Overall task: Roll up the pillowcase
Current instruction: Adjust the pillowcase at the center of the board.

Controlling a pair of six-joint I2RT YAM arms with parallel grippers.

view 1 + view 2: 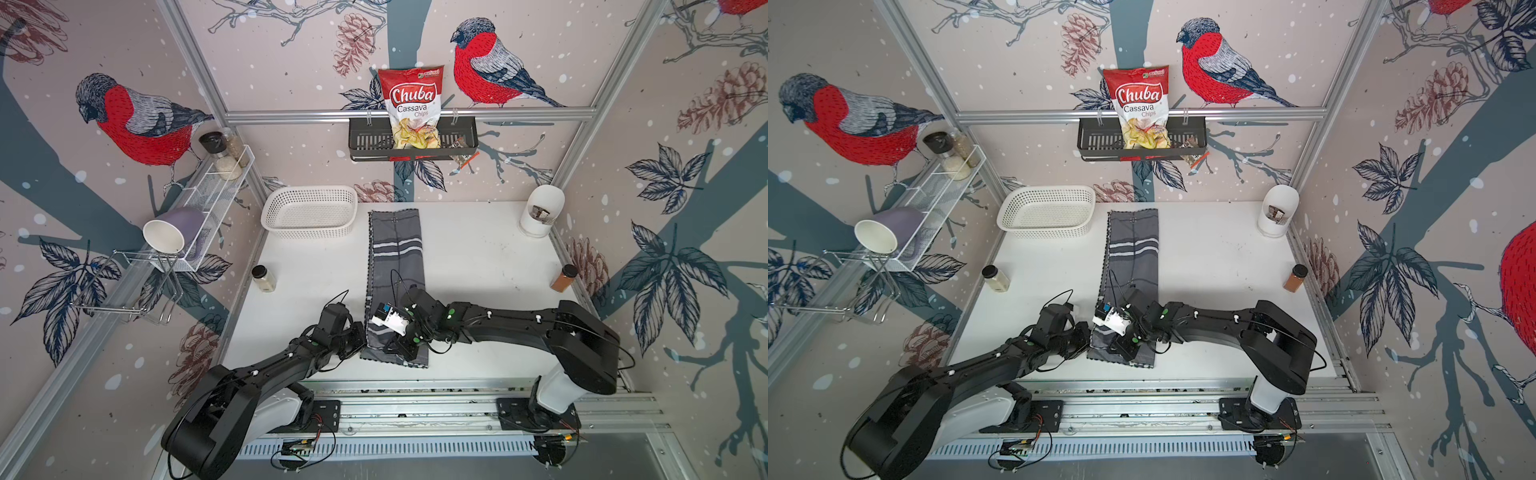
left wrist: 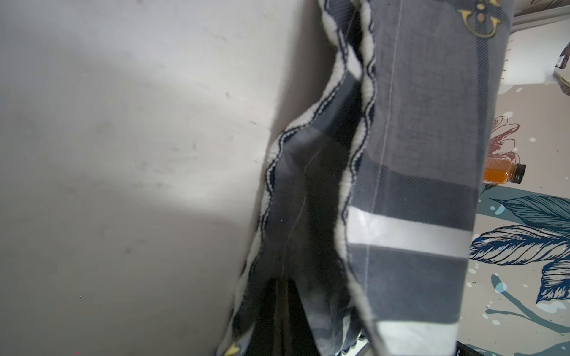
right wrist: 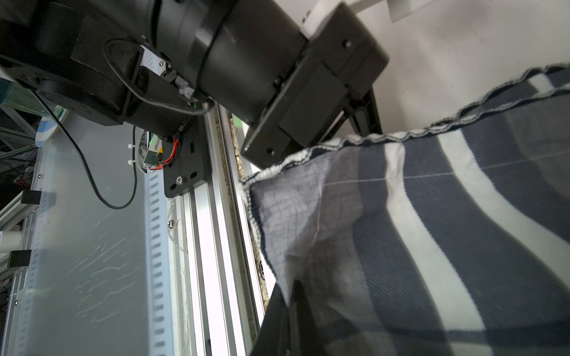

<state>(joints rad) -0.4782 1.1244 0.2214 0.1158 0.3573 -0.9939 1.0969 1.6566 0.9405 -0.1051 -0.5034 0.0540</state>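
The pillowcase is grey cloth with navy and white stripes. It lies as a long narrow strip running from the back of the white table to its front. At the strip's near end, my left gripper is shut on the left edge. In the left wrist view the fingers pinch the stitched edge of the pillowcase, which hangs in folds. My right gripper is shut on the near corner, where the pillowcase is raised off the table.
A white basket stands at the back left and a white container at the back right. A pale spice jar is on the left and an orange one on the right. The metal rail runs along the front.
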